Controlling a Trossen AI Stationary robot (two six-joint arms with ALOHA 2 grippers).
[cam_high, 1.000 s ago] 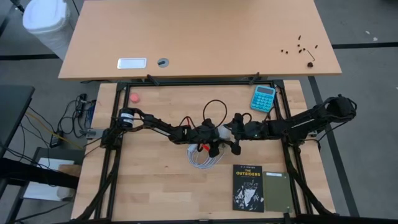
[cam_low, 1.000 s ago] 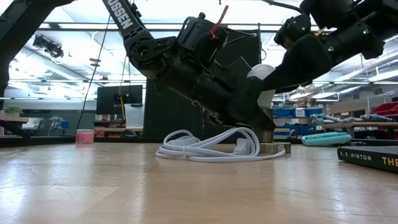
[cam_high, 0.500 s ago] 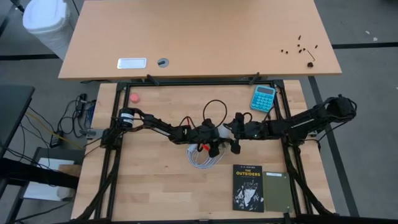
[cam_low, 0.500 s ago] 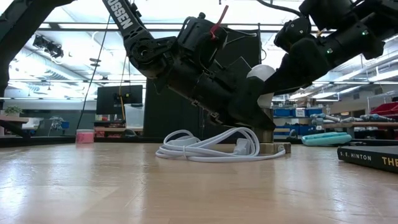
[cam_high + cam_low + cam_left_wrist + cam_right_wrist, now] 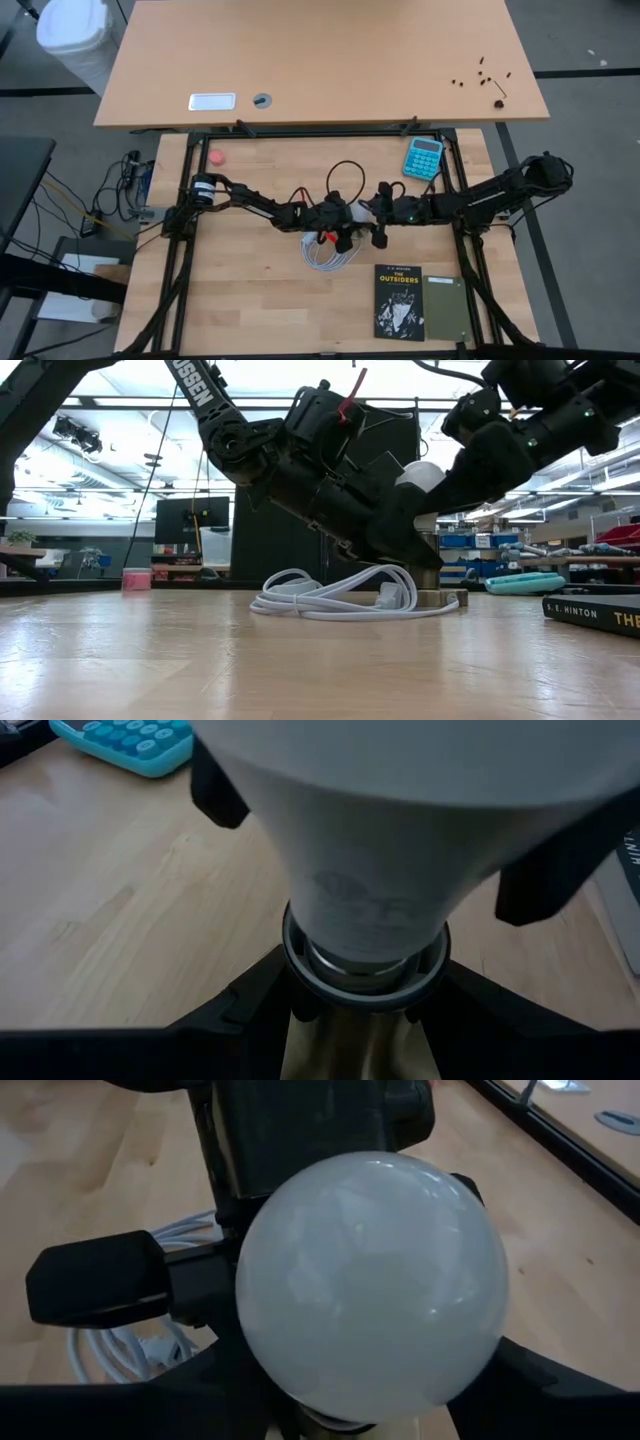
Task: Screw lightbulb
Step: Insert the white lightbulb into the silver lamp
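Now lightbulb (image 5: 372,1285) upright between right gripper (image 5: 372,218) jaws, socket (image 5: 365,975) beneath

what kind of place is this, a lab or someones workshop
Most likely a robotics lab or research workspace. Beyond the wooden table, the low view shows a large open room with ceiling strip lights, a dark monitor, and benches and shelves holding equipment.

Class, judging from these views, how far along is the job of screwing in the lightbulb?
Under way: the lightbulb stands upright with its base in the socket.
In hand: the right gripper sits at the bulb; the left gripper sits at the socket.
Left: it still has to be screwed in further.
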